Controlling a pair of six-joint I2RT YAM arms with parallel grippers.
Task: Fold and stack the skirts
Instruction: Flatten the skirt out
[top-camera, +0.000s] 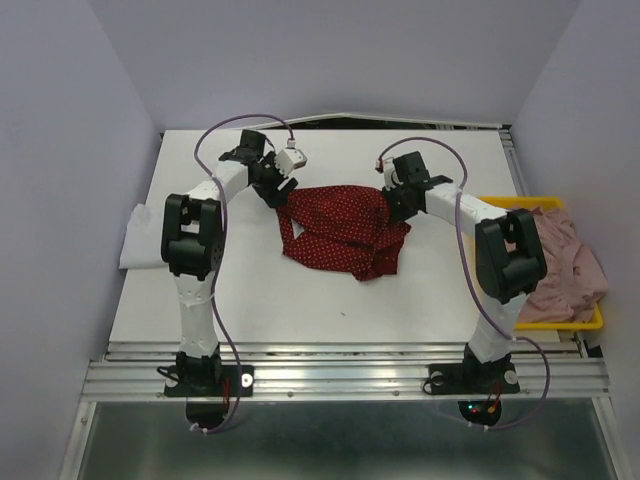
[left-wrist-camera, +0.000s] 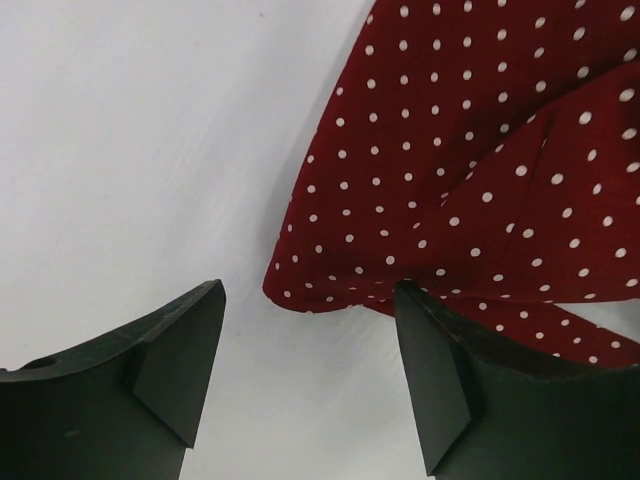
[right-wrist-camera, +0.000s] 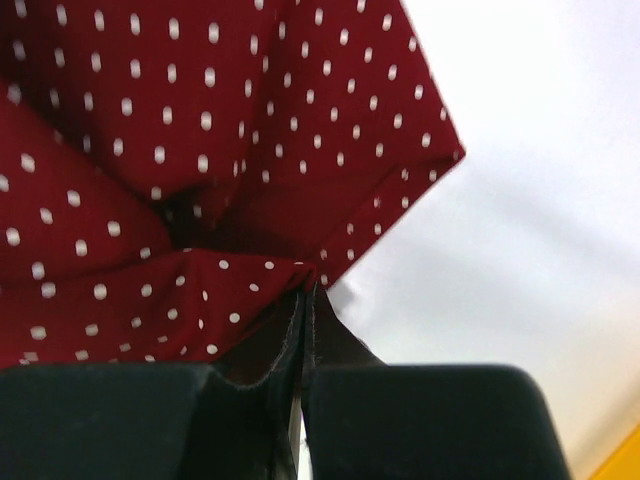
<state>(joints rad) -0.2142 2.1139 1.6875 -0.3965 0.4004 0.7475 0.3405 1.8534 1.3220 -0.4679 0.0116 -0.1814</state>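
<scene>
Your left jaws wide beside red dotted skirt (top-camera: 345, 235); your right jaws pinch its thin cloth. Crumpled pink skirt (top-camera: 565, 262) fills yellow tray (top-camera: 560, 325), table (top-camera: 300, 310) right edge.

Tabletop (top-camera: 330, 300): white, matte, rectangular.
Yellow tray (top-camera: 585, 323): plastic, at right edge of tabletop, toward near side.
White cloth (top-camera: 140, 238): lying flat at left edge of tabletop, partly overhanging.
Aluminium rails (top-camera: 350, 375): slotted, along near edge.
Walls (top-camera: 60, 150): pale lilac, on three sides.
</scene>
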